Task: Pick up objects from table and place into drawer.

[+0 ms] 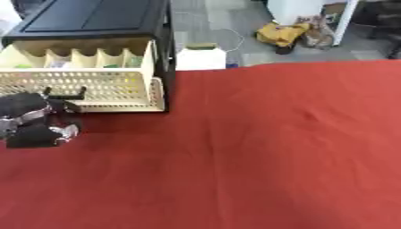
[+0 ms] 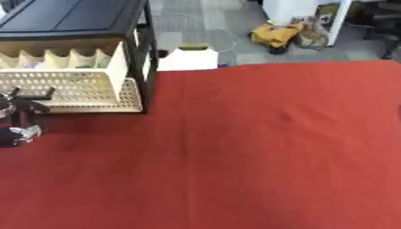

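Bench (image 1: pixel 258 147): covered edge to edge in a red cloth, matte, with soft creases running across the middle.

Drawer unit (image 1: pixel 94 20): black, box-shaped, flat glossy top, standing at the far left corner of the bench. Its drawer (image 1: pixel 86 85) is pulled out toward the viewer. The drawer is cream plastic; front wall and floor are perforated in a regular grid of small holes, and the back part is split by upright scalloped dividers into narrow compartments. Small greenish and pale bits show in those compartments; what they are cannot be made out. The drawer's long axis runs left to right, its open mouth facing up, its front wall facing the near edge of the bench.

Left robot hand (image 1: pixel 31 123): black with silver joints, low at the left edge, just in front of the drawer's front wall. Dark fingers (image 1: pixel 66 95) reach up against the perforated wall near the handle area. Whether the fingers are curled on anything cannot be told; the shape is blurred.

Right robot hand: not visible in either view.

Beyond the bench: grey floor, a white box (image 1: pixel 200 58), a yellow bundle (image 1: pixel 282 35).
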You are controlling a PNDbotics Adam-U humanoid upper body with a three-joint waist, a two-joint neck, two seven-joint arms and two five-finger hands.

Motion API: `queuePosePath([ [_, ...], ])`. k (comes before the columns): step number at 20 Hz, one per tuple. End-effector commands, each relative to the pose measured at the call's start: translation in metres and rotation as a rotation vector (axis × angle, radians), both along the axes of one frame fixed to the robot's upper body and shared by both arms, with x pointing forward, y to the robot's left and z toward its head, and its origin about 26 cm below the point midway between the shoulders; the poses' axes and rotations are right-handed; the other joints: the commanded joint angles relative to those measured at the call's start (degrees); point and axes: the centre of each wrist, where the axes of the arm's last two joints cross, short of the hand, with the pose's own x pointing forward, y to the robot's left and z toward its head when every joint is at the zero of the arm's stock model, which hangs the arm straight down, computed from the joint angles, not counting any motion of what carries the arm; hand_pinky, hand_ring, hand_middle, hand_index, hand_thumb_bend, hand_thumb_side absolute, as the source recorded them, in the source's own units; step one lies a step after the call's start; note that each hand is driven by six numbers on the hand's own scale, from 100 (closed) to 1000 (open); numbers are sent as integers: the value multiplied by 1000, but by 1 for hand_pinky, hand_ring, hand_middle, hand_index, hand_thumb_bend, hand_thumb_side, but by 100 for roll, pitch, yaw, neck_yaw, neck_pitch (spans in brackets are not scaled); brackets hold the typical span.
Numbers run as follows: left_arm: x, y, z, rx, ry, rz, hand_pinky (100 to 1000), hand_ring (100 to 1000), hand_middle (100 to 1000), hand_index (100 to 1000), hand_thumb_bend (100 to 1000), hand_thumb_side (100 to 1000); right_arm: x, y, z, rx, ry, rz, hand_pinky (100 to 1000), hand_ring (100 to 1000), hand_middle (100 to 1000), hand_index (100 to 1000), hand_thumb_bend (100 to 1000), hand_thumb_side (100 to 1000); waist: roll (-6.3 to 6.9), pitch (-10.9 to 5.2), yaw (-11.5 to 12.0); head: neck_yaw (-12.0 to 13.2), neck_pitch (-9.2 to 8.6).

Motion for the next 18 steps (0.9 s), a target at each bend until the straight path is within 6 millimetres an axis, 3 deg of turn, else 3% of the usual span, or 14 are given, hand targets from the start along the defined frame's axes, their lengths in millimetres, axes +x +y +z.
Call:
queuePosePath([
  [1,-1,-2,14,-5,-28,-12,326,615,666,932,100,1000,-4,-1,8,-16,-27,-11,624,790,510,665,253,669,-3,-78,13,27,-67],
  [18,21,-5,21,-65,-112,27,304,589,617,918,100,1000,-5,-2,7,-19,-22,-10,625,792,508,664,266,674,2,1,-24,65,-183],
])
